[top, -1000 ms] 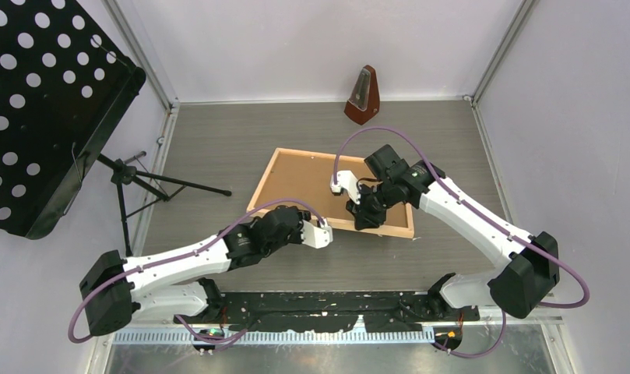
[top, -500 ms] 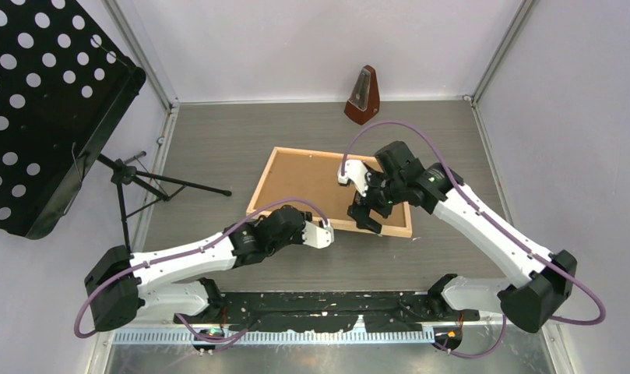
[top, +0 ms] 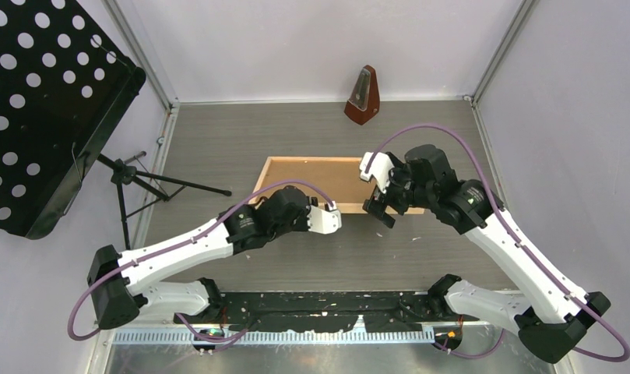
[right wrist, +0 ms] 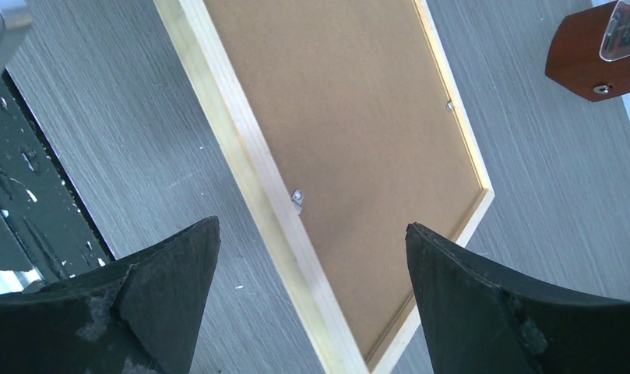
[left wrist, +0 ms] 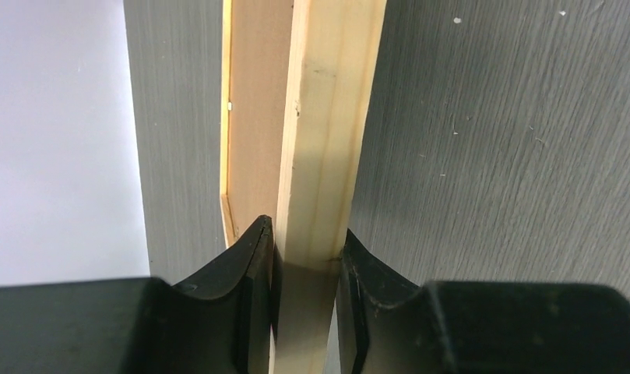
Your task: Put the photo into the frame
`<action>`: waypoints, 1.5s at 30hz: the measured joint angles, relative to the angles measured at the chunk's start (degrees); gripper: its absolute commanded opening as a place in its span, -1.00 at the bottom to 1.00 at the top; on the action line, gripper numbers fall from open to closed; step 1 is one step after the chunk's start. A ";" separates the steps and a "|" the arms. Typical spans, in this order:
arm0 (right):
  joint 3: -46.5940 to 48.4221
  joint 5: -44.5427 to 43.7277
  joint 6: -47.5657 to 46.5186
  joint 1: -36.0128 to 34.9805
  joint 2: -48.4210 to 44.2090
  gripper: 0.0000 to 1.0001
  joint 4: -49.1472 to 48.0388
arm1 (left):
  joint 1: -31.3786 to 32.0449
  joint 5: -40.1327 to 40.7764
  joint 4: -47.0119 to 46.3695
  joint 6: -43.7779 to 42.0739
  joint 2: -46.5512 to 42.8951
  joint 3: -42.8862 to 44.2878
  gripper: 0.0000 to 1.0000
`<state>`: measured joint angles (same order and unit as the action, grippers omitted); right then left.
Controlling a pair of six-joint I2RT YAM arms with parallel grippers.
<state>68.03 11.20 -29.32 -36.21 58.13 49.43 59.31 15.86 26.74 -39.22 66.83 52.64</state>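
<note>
The frame point(top: 307, 160) is thin light wood with a brown backing board point(top: 311, 179) showing in it. It stands tilted mid-table with its near edge raised. My left gripper point(top: 336, 218) is shut on that near moulding; in the left wrist view both fingers point(left wrist: 253, 257) press the pale wood strip point(left wrist: 327, 117). My right gripper point(top: 378, 212) hangs open just right of the left one and holds nothing. In the right wrist view its jaws point(right wrist: 312, 225) stand wide above the frame point(right wrist: 241, 156) and board point(right wrist: 358, 140). The photo is out of view.
A brown metronome point(top: 363, 95) stands at the back wall, also seen in the right wrist view point(right wrist: 592, 54). A black perforated music stand point(top: 47, 109) on a tripod point(top: 140, 183) fills the left side. The black base rail point(top: 327, 308) runs along the near edge.
My right gripper opened, let go of the frame's near edge and drew back up to the right. The left gripper stayed shut on the moulding and lifted that edge, tilting the frame.
</note>
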 measured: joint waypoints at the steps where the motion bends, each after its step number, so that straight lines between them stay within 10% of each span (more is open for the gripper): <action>1: 0.02 -0.04 -0.48 0.00 -0.35 0.91 0.35 | -0.09 -0.42 1.36 0.09 0.26 1.36 -1.00; 45: -4.31 -8.66 -13.46 -7.56 4.70 0.84 -3.15 | -1.73 -7.61 21.40 1.55 -2.12 14.97 -1.00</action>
<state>63.72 2.55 -42.78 -43.77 62.83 46.28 57.58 8.25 48.14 -37.67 64.71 67.61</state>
